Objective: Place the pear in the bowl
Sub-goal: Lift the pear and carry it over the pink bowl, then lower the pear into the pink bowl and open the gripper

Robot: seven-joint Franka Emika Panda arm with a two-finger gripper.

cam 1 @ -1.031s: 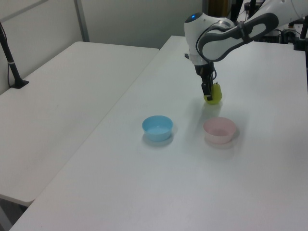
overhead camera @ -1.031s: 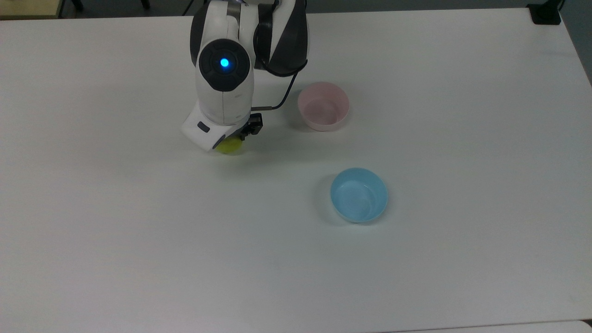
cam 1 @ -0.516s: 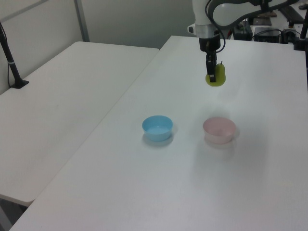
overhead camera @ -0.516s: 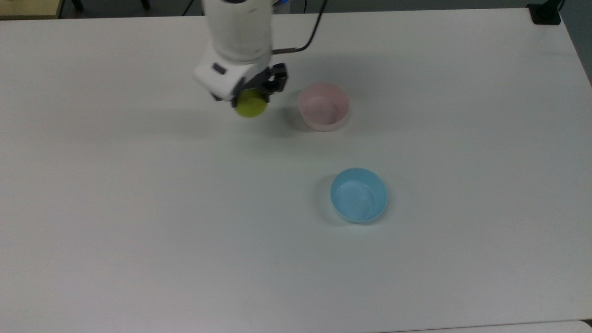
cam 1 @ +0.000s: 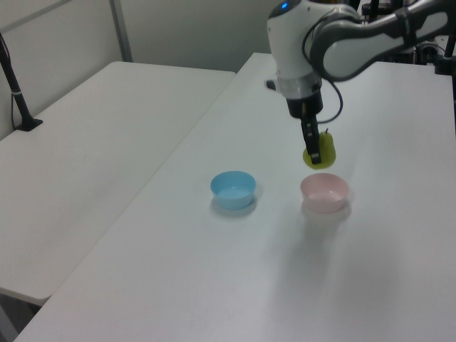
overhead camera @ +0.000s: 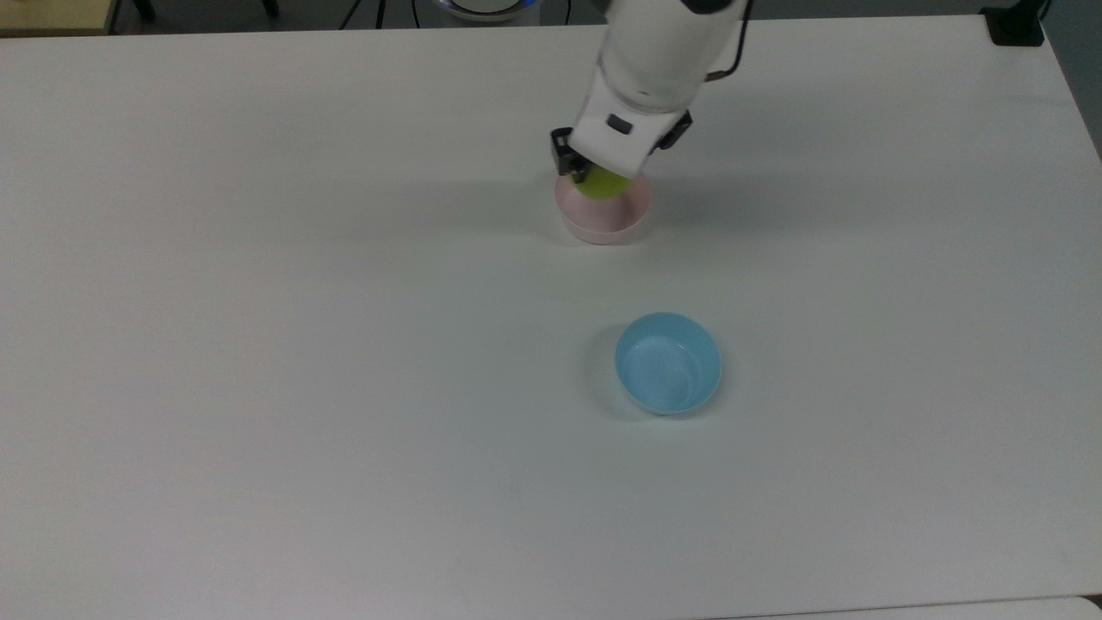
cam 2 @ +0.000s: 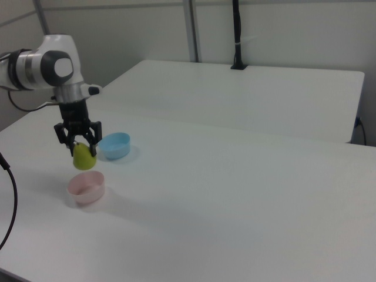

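Pear (cam 2: pixel 84 158) clamped between the fingers of the gripper (cam 2: pixel 77 143), hanging clear above the pink bowl (cam 2: pixel 86 187), not touching it. In the right view, blue bowl (cam 2: pixel 114 145) just to the right, well apart from the pink one. Wide bare white table (cam 2: pixel 247 194) beyond; far edge near in the top view.

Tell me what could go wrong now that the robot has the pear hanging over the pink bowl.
1. The pear hangs well above the pink bowl, so if released from this height it may bounce out or tip the bowl.
2. In the top view the pincer sits over the bowl's far rim, not its middle, so the pear could clip the edge and roll onto the table.
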